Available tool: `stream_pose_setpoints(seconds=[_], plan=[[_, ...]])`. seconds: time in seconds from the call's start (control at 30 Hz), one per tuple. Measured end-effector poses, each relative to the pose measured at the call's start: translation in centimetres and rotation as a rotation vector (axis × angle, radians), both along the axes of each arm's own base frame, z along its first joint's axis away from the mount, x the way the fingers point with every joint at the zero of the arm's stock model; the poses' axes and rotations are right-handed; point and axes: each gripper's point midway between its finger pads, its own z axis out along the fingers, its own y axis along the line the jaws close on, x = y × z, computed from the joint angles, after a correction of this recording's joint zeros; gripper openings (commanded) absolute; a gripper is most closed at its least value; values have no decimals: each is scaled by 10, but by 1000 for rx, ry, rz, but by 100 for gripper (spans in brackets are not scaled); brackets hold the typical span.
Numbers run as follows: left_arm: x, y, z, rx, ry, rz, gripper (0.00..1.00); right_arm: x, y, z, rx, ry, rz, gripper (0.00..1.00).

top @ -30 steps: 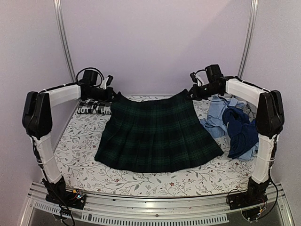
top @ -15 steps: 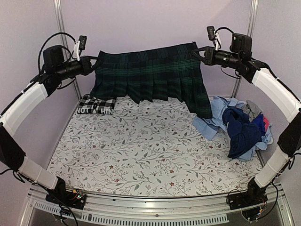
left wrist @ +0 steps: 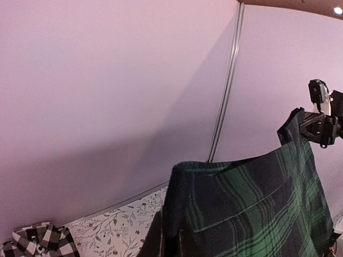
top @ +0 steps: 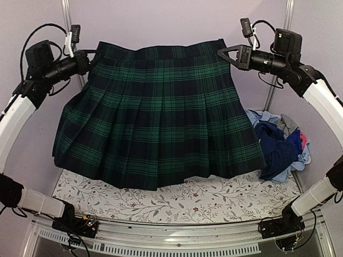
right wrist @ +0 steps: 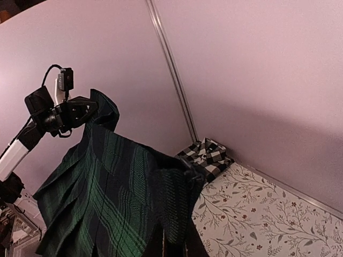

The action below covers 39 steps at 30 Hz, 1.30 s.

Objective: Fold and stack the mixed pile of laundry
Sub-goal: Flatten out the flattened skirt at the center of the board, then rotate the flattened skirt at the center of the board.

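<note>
A dark green-navy plaid pleated skirt point(top: 161, 112) hangs spread between both grippers, high above the table. My left gripper point(top: 92, 58) is shut on its left waistband corner point(left wrist: 179, 176). My right gripper point(top: 225, 52) is shut on the right waistband corner point(right wrist: 185, 174). The skirt's hem hangs well above the floral table covering point(top: 214, 201). The rest of the laundry pile point(top: 281, 142), with navy, light blue, grey and pink pieces, lies at the right. The black-and-white checked shirt lies folded in the far left corner, seen in the wrist views point(left wrist: 37, 241) point(right wrist: 209, 155).
Purple walls enclose the table at the back and sides, with metal corner posts point(top: 67, 21). The arm bases sit on a metal rail point(top: 171, 238) at the near edge.
Both grippers have lifted the skirt from flat on the table to hanging in the air, then brought it nearer the camera, so it now hangs spread wide.
</note>
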Motion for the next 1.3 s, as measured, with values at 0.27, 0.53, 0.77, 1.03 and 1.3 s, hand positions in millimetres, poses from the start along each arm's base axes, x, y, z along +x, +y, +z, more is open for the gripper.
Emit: stream_pose_setpoints(seconds=[0.27, 0.53, 0.77, 1.03, 1.3], plan=[[173, -5, -191, 128, 485, 155, 99, 147, -27, -216, -158, 608, -256, 68], [165, 10, -265, 210, 706, 236, 100, 140, -29, -280, -263, 739, -233, 56], [74, -17, -316, 265, 832, 153, 100, 108, 26, -311, -338, 739, -8, 51], [14, -47, -425, 360, 1120, 104, 100, 86, 54, -431, -488, 940, 118, 50], [19, -40, -441, 345, 1168, 149, 100, 45, 38, -482, -567, 1045, 176, 50]])
